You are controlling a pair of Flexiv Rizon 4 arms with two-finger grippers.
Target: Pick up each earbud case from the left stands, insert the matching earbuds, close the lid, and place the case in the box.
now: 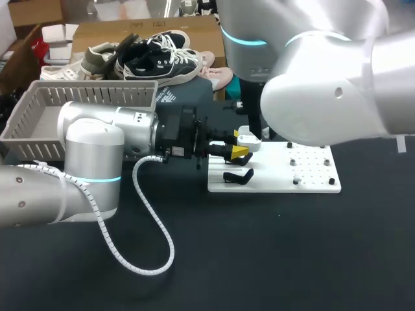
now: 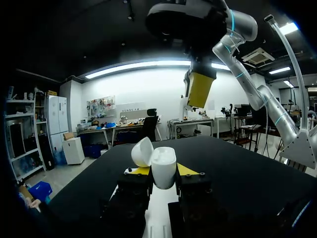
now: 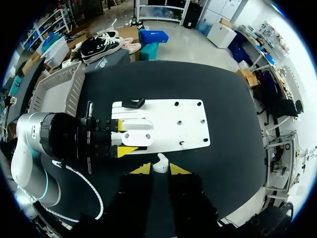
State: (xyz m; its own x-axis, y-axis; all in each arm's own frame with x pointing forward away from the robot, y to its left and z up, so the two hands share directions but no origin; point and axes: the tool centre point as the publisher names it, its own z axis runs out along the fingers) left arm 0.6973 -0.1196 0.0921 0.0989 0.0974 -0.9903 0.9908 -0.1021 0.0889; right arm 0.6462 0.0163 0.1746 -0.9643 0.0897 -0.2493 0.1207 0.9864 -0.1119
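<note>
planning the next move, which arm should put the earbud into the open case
Right, probably: the right gripper pinches the earbud and hangs above the case, which the left gripper grips with its lid open.

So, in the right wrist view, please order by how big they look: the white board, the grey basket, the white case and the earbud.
Largest to smallest:
1. white board
2. grey basket, unsure, since it lies farther away
3. white case
4. earbud in the right hand, smallest although nearest the camera
</note>
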